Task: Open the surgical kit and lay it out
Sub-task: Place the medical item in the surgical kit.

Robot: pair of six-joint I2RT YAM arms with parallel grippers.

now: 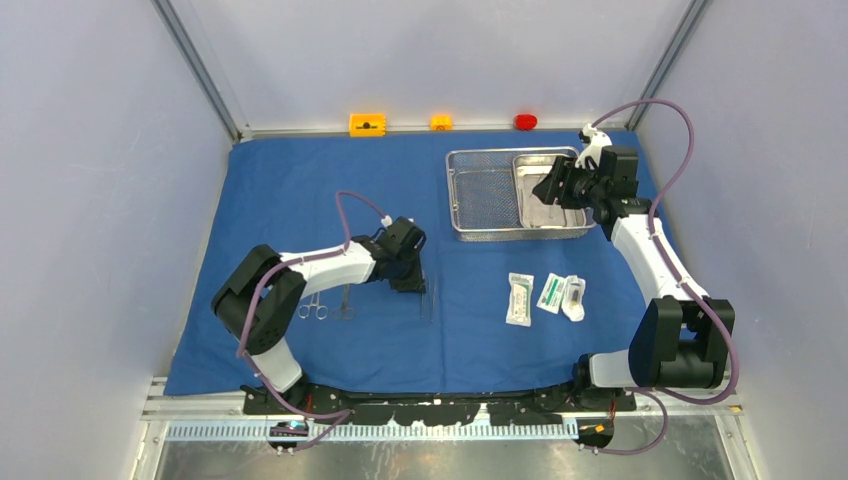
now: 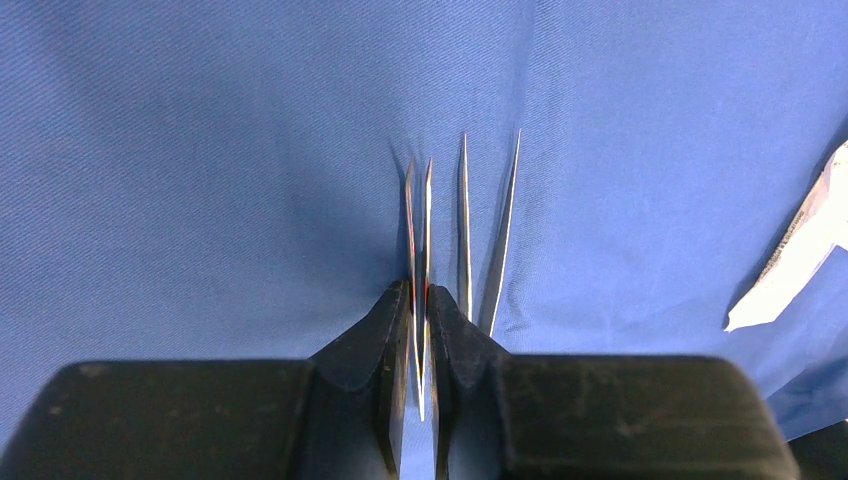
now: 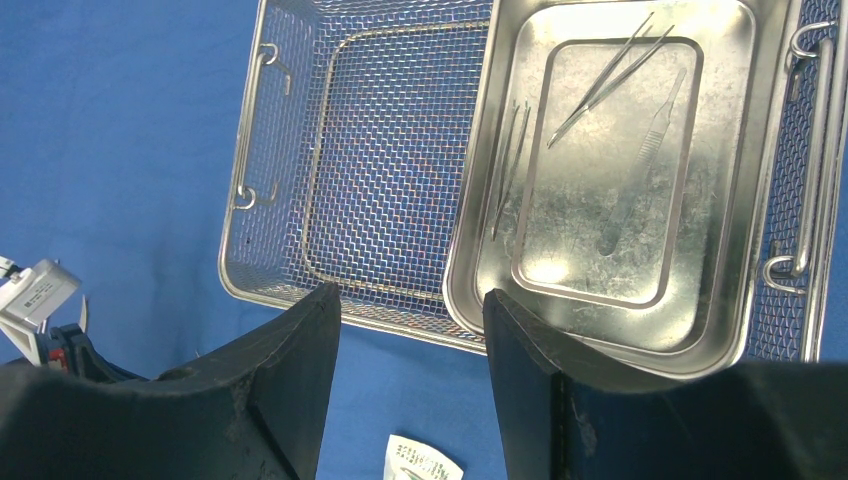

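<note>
The blue cloth (image 1: 300, 190) lies spread flat over the table. At its back right stands the wire-mesh basket (image 1: 480, 190), holding the steel tray (image 1: 555, 218) in its right half. My right gripper (image 1: 553, 187) hangs open over the tray's near rim (image 3: 600, 330). Slim tweezers (image 3: 610, 80) and another instrument (image 3: 665, 125) lie in the tray. My left gripper (image 2: 420, 295) is shut on a pair of tweezers (image 2: 418, 200), low over the cloth. A second pair (image 2: 482, 230) lies just to the right. Scissors (image 1: 312, 308) and forceps (image 1: 345, 305) rest further left. Three white packets (image 1: 519, 298) (image 1: 551, 292) (image 1: 574, 297) lie centre right.
Two orange blocks (image 1: 367, 124) (image 1: 441, 122) and a red block (image 1: 525, 122) sit on the ledge behind the cloth. Walls close in on the left, the right and the back. A packet's edge (image 2: 800, 260) shows at the right of the left wrist view.
</note>
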